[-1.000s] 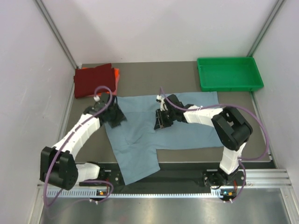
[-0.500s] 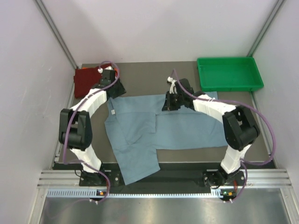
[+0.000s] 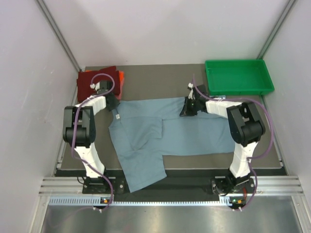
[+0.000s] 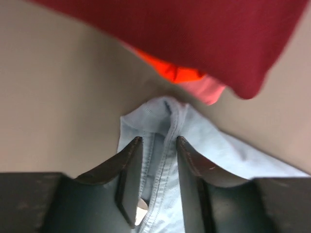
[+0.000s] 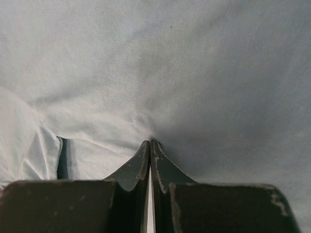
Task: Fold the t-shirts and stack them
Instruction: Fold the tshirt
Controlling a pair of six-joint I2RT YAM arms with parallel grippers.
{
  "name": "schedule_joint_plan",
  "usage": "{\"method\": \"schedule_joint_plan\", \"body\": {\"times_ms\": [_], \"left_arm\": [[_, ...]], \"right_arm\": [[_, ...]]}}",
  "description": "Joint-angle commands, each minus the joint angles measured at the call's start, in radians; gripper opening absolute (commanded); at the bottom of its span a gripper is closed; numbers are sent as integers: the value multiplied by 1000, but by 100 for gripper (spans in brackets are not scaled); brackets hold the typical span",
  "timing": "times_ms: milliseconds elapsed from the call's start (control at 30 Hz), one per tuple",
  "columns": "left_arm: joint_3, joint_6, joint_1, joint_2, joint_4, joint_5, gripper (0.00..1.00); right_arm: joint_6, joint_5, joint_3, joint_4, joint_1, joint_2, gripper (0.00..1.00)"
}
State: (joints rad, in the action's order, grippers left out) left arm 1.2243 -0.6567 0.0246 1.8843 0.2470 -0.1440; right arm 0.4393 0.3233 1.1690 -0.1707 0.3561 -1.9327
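Note:
The grey-blue t-shirt (image 3: pixel 194 133) lies spread on the table, with a flap folded over near its middle. My left gripper (image 3: pixel 112 104) is at its far left corner. In the left wrist view that gripper (image 4: pixel 158 141) stands open, a stitched hem of the shirt (image 4: pixel 228 155) lying between its fingers. My right gripper (image 3: pixel 186 109) is a little in from the shirt's far edge. In the right wrist view it (image 5: pixel 150 141) is shut, and the cloth (image 5: pixel 194 73) puckers at its tips. The folded dark red t-shirt (image 3: pixel 97 81) lies on the orange t-shirt (image 3: pixel 121 76) at the far left.
A green plastic tray (image 3: pixel 238 87) stands at the far right corner. White walls close in the table on both sides and behind. The shirt's lower left part hangs over the near edge by the arm bases.
Both arms moved away from me toward the shirt's far edge, the left one to its left corner. The right gripper's jaws closed on the cloth. The left jaws narrowed a little.

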Motion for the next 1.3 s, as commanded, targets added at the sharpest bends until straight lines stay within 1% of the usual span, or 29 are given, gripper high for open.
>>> {"method": "schedule_joint_plan", "body": {"times_ms": [0, 33, 67, 167, 267, 300, 333, 400, 500, 567, 600, 633, 667, 700, 733, 767, 800, 833, 867, 900, 933, 967, 1000, 1033, 1100, 1133, 1167, 1200, 1267], "left_arm": [[-28, -40, 6, 18, -61, -8, 36], [-19, -41, 6, 32, -57, -8, 31], [-11, -47, 5, 38, -28, -8, 29], [1, -46, 5, 50, -3, -19, 23], [0, -58, 3, 44, 31, -74, 18], [-5, -60, 0, 42, 43, -80, 18], [-8, -63, -5, 41, 46, -72, 18], [-9, -69, -17, 41, 61, -55, 28], [-9, -75, -17, 6, 95, -52, 39], [-2, -60, -17, -17, 109, -65, 42], [13, -54, -17, -28, 115, -77, 49], [26, -38, -17, -43, 130, -92, 52], [43, -31, -18, -47, 147, -106, 53], [70, -27, -46, -45, 182, -121, 53], [134, -26, -51, -40, 263, -130, 52], [159, -27, -51, -43, 294, -143, 52], [171, -29, -48, -66, 308, -119, 52], [156, 0, -43, -86, 301, -100, 50], [135, 35, -23, -106, 255, -91, 49], [88, 83, 24, -146, 233, -148, 50], [69, 89, 52, -160, 226, -167, 51], [55, 91, 90, -174, 216, -158, 51], [19, 95, 106, -201, 203, -126, 50], [-5, 80, 118, -214, 192, -49, 50], [-86, 45, 149, -258, 123, 22, 50], [-110, 31, 155, -267, 104, 73, 50], [-149, 22, 161, -274, 81, 90, 50], [-163, 2, 161, -274, 81, 102, 50], [-178, -3, 161, -261, 87, 95, 50]], "right_arm": [[-16, -73, -45, 25, -32, 14, 0], [-16, -70, -49, 27, -35, 15, 0], [-17, -64, -49, 27, -40, 17, 1], [-19, -59, -51, 27, -48, 26, 1], [-17, -64, -54, 30, -51, 34, 1], [-17, -67, -54, 28, -51, 35, 1], [-16, -67, -54, 27, -49, 35, 1], [-13, -67, -57, 28, -51, 32, 1], [-20, -67, -65, 28, -52, 41, 2], [-25, -69, -62, 20, -51, 47, 2], [-27, -69, -61, 14, -51, 60, 2], [-25, -69, -60, 7, -51, 67, 3], [-27, -67, -61, -1, -51, 78, 3], [-25, -69, -63, -7, -49, 104, 4], [-25, -69, -65, -15, -51, 118, 5], [-25, -69, -66, -36, -51, 147, 6], [-22, -69, -69, -47, -51, 161, 8], [-21, -67, -72, -56, -49, 175, 15], [-17, -66, -80, -76, -51, 202, 18], [-17, -72, -84, -93, -49, 215, 20], [-19, -88, -89, -108, -52, 225, 23], [-24, -119, -98, -134, -57, 241, 23], [-31, -130, -103, -148, -69, 247, 24], [-28, -141, -118, -154, -106, 253, 23], [-25, -139, -134, -164, -149, 281, 22], [-28, -182, -137, -179, -179, 291, 22], [-43, -206, -135, -196, -196, 308, 22], [-50, -264, -131, -220, -224, 317, 22], [-60, -311, -124, -239, -256, 324, 21]]}}
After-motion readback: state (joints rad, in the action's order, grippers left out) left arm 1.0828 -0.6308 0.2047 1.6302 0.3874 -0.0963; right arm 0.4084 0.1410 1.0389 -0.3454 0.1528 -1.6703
